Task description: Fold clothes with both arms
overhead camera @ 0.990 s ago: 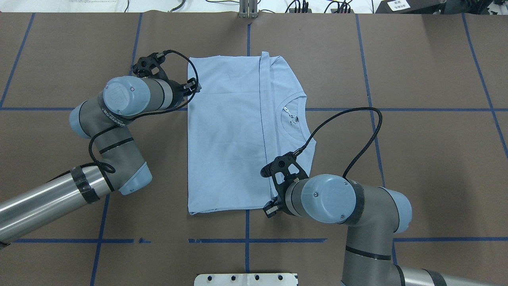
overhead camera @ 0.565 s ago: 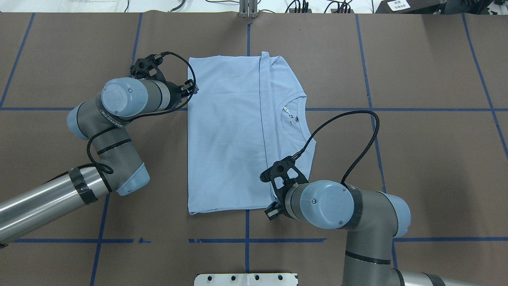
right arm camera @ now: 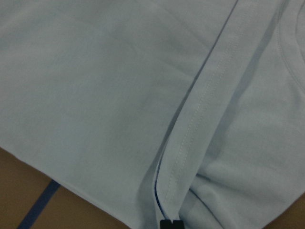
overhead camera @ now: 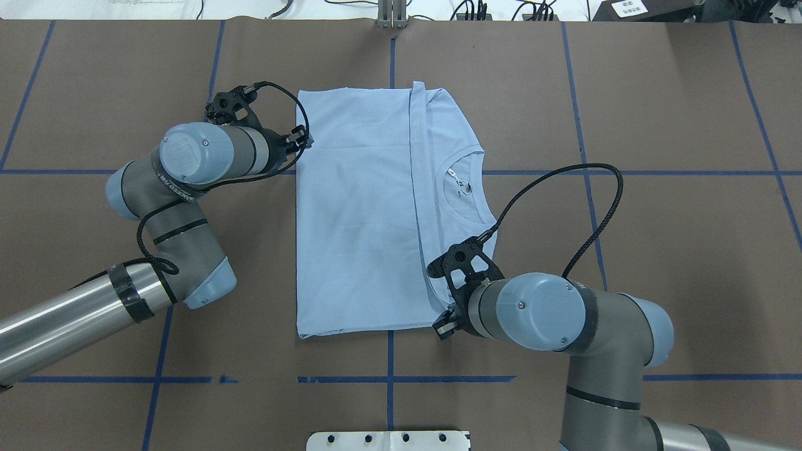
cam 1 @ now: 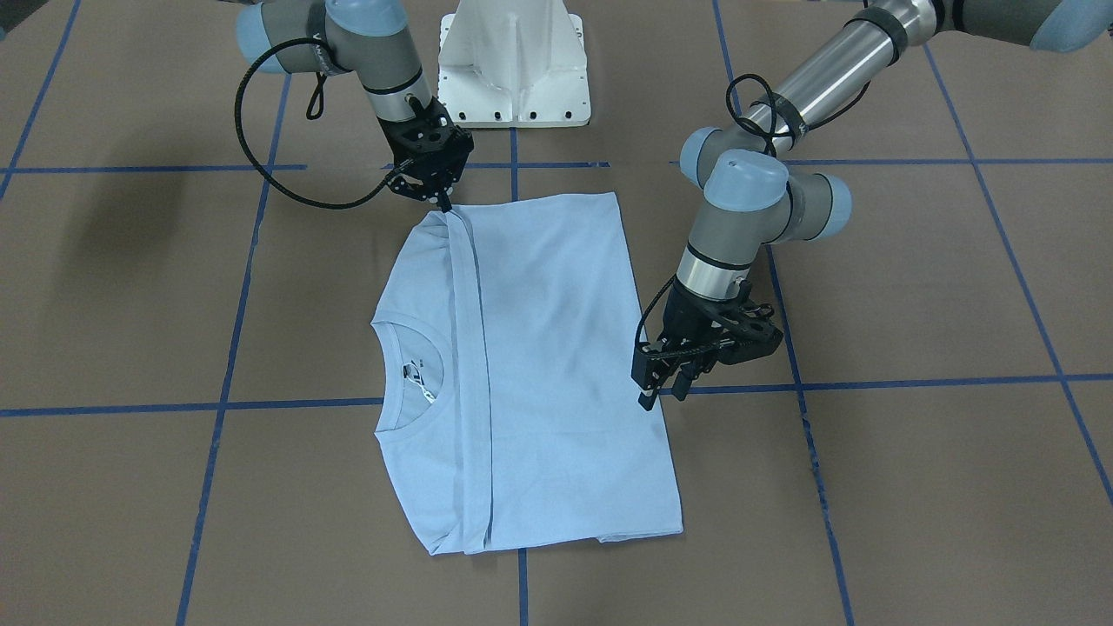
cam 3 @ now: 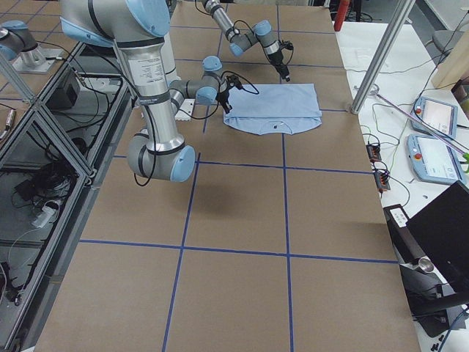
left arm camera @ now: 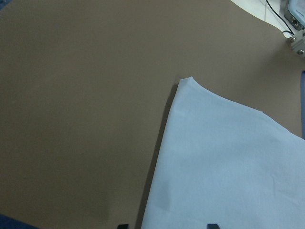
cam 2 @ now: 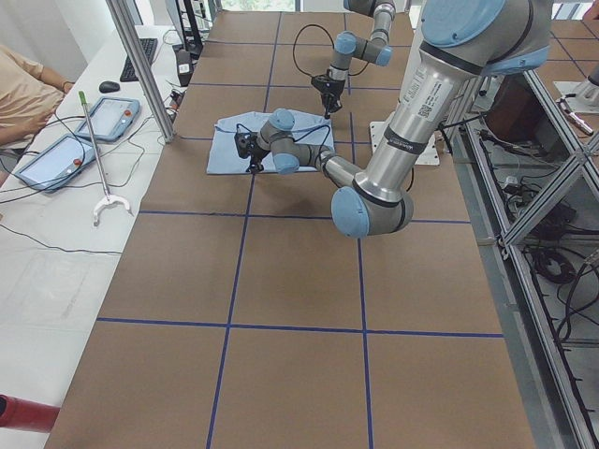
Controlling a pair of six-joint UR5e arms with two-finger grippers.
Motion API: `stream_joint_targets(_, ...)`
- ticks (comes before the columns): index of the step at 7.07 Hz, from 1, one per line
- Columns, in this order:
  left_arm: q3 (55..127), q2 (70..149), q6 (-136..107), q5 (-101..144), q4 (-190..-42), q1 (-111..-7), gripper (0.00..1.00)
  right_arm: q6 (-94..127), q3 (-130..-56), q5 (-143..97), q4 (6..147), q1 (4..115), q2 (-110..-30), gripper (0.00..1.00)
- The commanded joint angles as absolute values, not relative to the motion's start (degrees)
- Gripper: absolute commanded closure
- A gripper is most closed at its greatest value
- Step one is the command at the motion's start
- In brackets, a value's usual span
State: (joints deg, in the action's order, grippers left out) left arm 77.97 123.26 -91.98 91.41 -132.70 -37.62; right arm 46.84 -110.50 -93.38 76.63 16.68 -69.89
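Observation:
The light blue T-shirt (overhead camera: 363, 213) lies flat on the brown table, one side folded over along a straight hem, with the round neck and white tag (overhead camera: 460, 185) showing. At its left edge, my left gripper (overhead camera: 305, 139) stands open. The left wrist view shows its two fingertips wide apart, astride the shirt's edge (left arm camera: 228, 167). My right gripper (overhead camera: 442, 328) sits at the near edge, where the folded hem ends. In the right wrist view its tips (right arm camera: 170, 223) are together on the layered fold (right arm camera: 95, 95). The facing view shows the left gripper (cam 1: 663, 396) and the right gripper (cam 1: 445, 205) low at the cloth (cam 1: 556, 348).
The white pedestal base (cam 1: 513, 65) stands at the robot's side of the table. Blue tape lines (overhead camera: 388, 379) cross the brown cover. A metal post (cam 2: 140, 65), tablets (cam 2: 112, 117) and a seated person (cam 2: 19, 94) are beyond the table's far side.
My right gripper has slid a little to the right along the shirt's near edge. The left gripper drew back slightly to the left and has held still since.

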Motion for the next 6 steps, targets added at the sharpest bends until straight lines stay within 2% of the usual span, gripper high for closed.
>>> stream_joint_targets(1,78.22,123.83,-92.28,91.41,-132.54,-37.62,0.37,48.85,-112.76,-92.56,76.38,16.79,-75.04,1.00)
stream_joint_targets(3,78.57,124.01,-92.37,91.41,-132.37,-37.53,0.37,58.76,-114.52,-92.46,76.55,15.21,-77.43,1.00)
stream_joint_targets(5,78.57,124.10,-92.37,91.41,-132.36,-37.53,0.37,59.06,-114.78,-92.81,76.38,15.29,-79.27,1.00)
stream_joint_targets(6,78.57,124.19,-92.29,91.41,-132.36,-37.53,0.37,59.15,-114.79,-92.73,76.29,15.29,-79.89,0.64)
